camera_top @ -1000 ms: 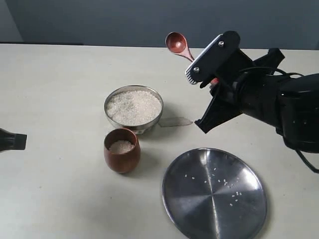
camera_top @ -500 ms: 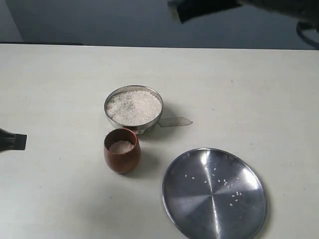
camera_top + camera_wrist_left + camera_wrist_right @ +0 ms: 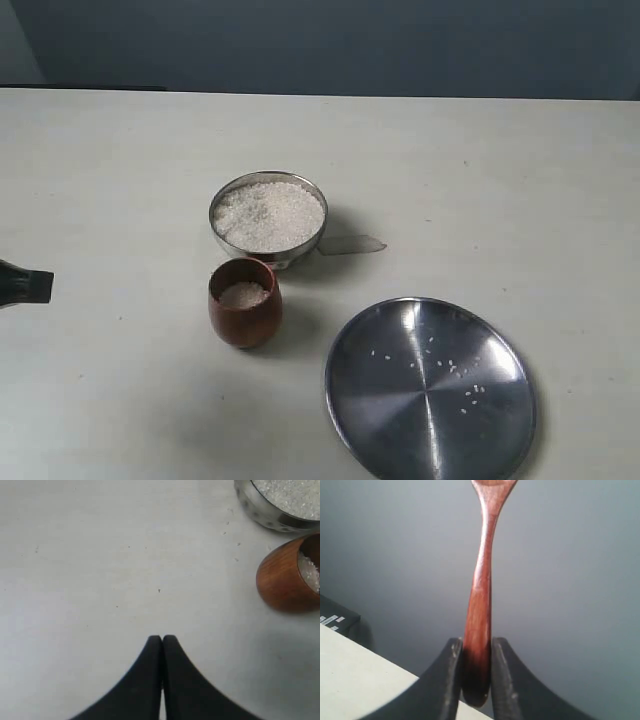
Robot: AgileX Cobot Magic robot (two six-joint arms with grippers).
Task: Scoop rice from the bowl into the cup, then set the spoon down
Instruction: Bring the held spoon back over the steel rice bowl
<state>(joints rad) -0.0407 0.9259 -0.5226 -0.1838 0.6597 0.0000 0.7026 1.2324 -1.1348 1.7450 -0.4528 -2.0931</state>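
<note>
The steel bowl (image 3: 268, 218) heaped with white rice (image 3: 268, 214) sits mid-table; its edge shows in the left wrist view too, as bowl (image 3: 260, 515). Just in front stands the wooden cup (image 3: 245, 302), partly filled with rice, also visible as cup (image 3: 285, 577). My left gripper (image 3: 162, 639) is shut and empty over bare table beside the cup; only its tip (image 3: 25, 285) shows at the exterior view's left edge. My right gripper (image 3: 476, 645) is shut on the spoon (image 3: 481, 595) handle, pointed at the grey wall; it is outside the exterior view.
A large flat steel plate (image 3: 430, 388) with scattered grains lies at the front right. A small clear piece (image 3: 350, 244) lies beside the bowl. The table's far edge meets a dark wall.
My right arm, holding the spoon, rose up and out of the exterior view. The left gripper, bowl, cup and plate stayed put.
</note>
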